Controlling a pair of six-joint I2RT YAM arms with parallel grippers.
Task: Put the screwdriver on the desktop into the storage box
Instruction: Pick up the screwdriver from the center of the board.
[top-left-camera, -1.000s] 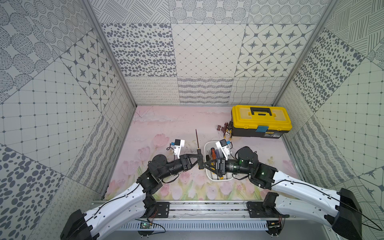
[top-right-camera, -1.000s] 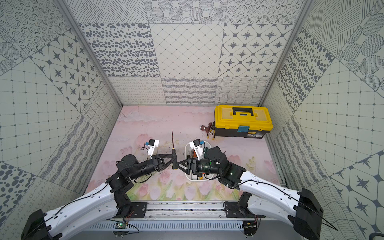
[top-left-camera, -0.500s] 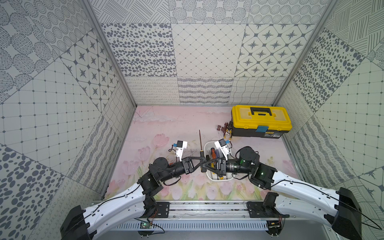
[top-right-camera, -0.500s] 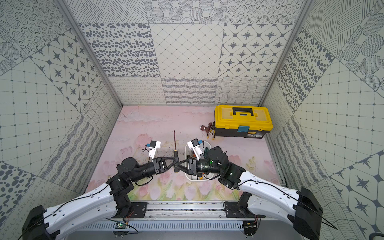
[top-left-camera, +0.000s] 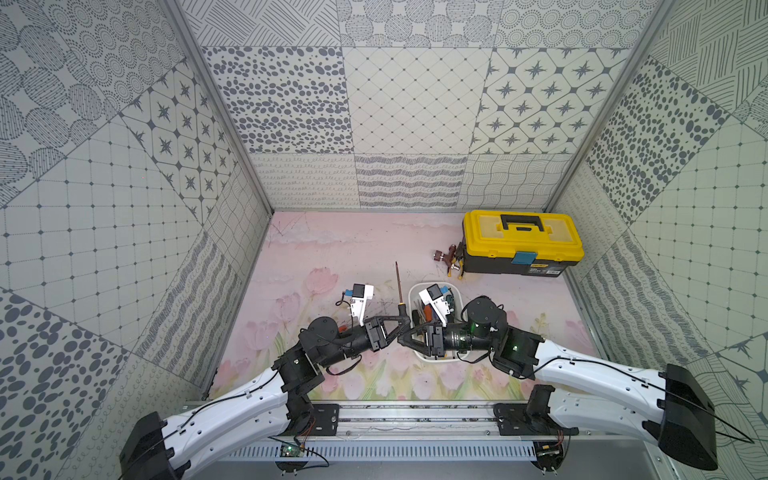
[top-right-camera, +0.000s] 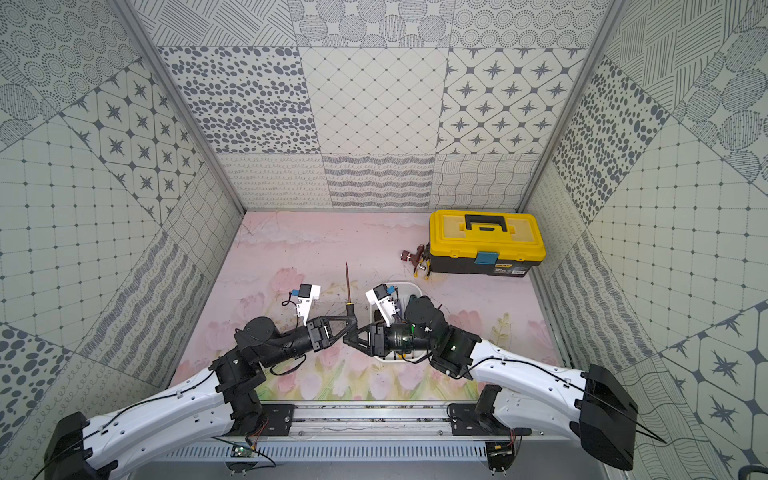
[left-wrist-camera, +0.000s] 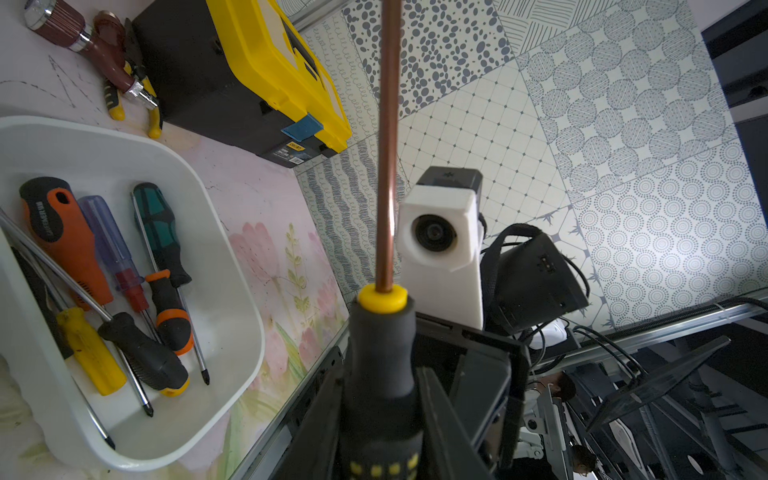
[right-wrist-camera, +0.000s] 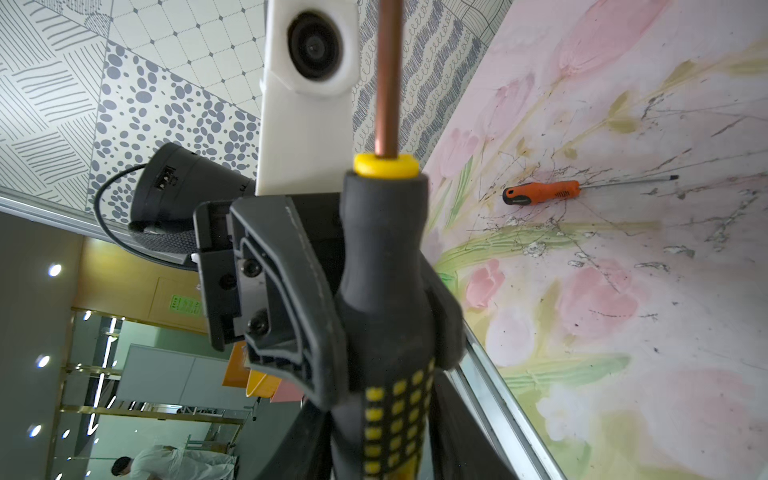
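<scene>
A screwdriver (top-left-camera: 398, 282) with a black handle, yellow collar and copper shaft is held in the air beside the white storage box (top-left-camera: 432, 358), shaft pointing to the back wall. My left gripper (top-left-camera: 404, 323) is shut on its handle just below the collar. My right gripper (top-left-camera: 401, 336) is shut on the same handle nearer the butt, with yellow-dotted grip between its jaws (right-wrist-camera: 399, 449). The left jaws flank the handle (left-wrist-camera: 382, 432). An orange-handled screwdriver (right-wrist-camera: 540, 192) lies on the pink tulip desktop (top-left-camera: 332, 249).
The storage box (left-wrist-camera: 232, 291) holds several screwdrivers (left-wrist-camera: 124, 291). A yellow-lidded black toolbox (top-left-camera: 521, 241) stands at the back right, with pliers and a dark red tool (top-left-camera: 451, 259) at its left end. Patterned walls close in three sides.
My right gripper's jaws have closed on the screwdriver's handle. The left arm shifted the screwdriver a little toward the box, then held still.
</scene>
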